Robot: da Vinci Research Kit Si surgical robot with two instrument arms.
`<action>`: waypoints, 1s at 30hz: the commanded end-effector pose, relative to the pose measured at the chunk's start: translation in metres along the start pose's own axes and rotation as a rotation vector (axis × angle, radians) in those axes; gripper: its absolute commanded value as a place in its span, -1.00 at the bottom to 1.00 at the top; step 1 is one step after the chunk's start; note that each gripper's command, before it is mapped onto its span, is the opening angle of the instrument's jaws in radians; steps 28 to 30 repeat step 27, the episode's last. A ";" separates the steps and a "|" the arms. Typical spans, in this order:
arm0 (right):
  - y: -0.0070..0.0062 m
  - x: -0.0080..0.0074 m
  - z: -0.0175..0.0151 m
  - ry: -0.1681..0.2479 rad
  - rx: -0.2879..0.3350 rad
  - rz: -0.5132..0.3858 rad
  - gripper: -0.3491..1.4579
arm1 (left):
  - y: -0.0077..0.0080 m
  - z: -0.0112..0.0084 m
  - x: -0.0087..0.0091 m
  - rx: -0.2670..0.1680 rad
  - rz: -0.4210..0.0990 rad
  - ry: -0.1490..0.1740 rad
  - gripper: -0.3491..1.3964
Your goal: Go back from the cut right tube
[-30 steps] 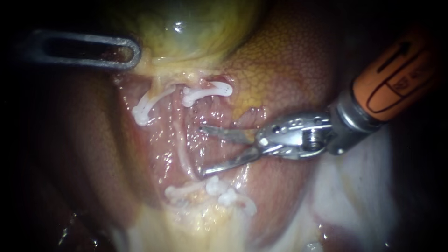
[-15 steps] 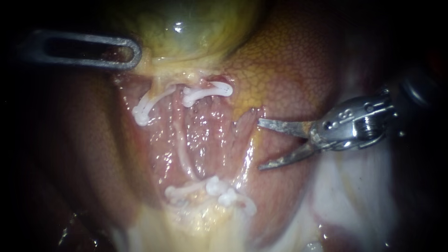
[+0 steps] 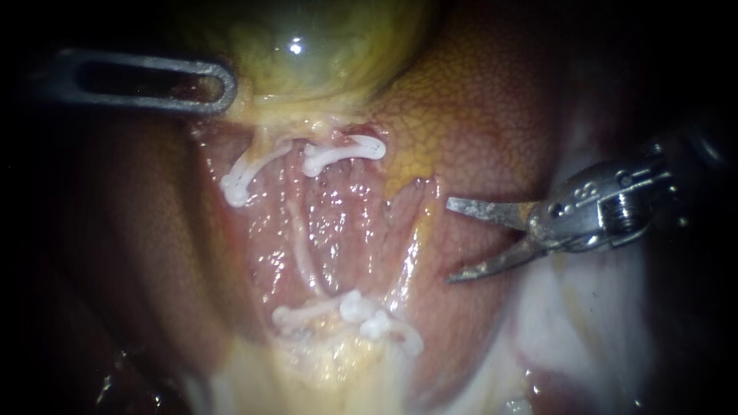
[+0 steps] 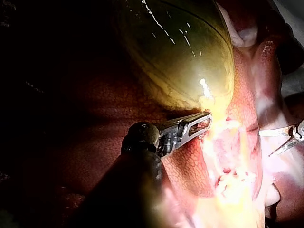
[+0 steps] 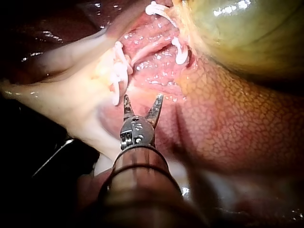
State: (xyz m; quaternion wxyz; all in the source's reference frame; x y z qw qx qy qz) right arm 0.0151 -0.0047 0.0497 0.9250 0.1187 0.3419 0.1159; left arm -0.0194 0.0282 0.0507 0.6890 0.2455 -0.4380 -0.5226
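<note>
1. The right instrument (image 3: 449,240) comes in from the right. Its two blades are spread wide and hold nothing, and they sit over the liver (image 3: 477,115) beside the opened bed of tissue.
2. The cut right tube (image 3: 350,165) lies in that bed below the gallbladder (image 3: 307,54). The upper clip (image 3: 342,152) sits on its top stump and the lower clips (image 3: 369,317) sit at the far end, with bare glistening tissue between.
3. Both blade tips stand apart from the tube and the clips and touch neither.
4. The left tube (image 3: 301,250) is cut too, and only a thin strand of tissue runs down the bed towards the lower clips.
5. The left instrument (image 3: 227,83) has its slotted jaws pressed together on the gallbladder's pale lower edge.
6. In the right wrist view the open blades (image 5: 142,97) stop just short of the clips.
</note>
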 end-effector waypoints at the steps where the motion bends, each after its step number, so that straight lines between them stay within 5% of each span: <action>1: 0.0000 0.0000 0.0000 0.001 -0.001 0.002 0.91 | 0.0000 0.0003 0.0001 -0.002 0.001 -0.002 -1.00; 13: -0.0002 0.0001 -0.0001 0.001 -0.001 0.002 0.93 | 0.0016 0.0047 0.0011 0.008 0.011 -0.001 -1.00; 30: -0.0001 0.0003 0.0000 0.013 0.018 0.004 0.95 | 0.0020 0.0046 0.0012 0.009 0.013 0.000 -1.00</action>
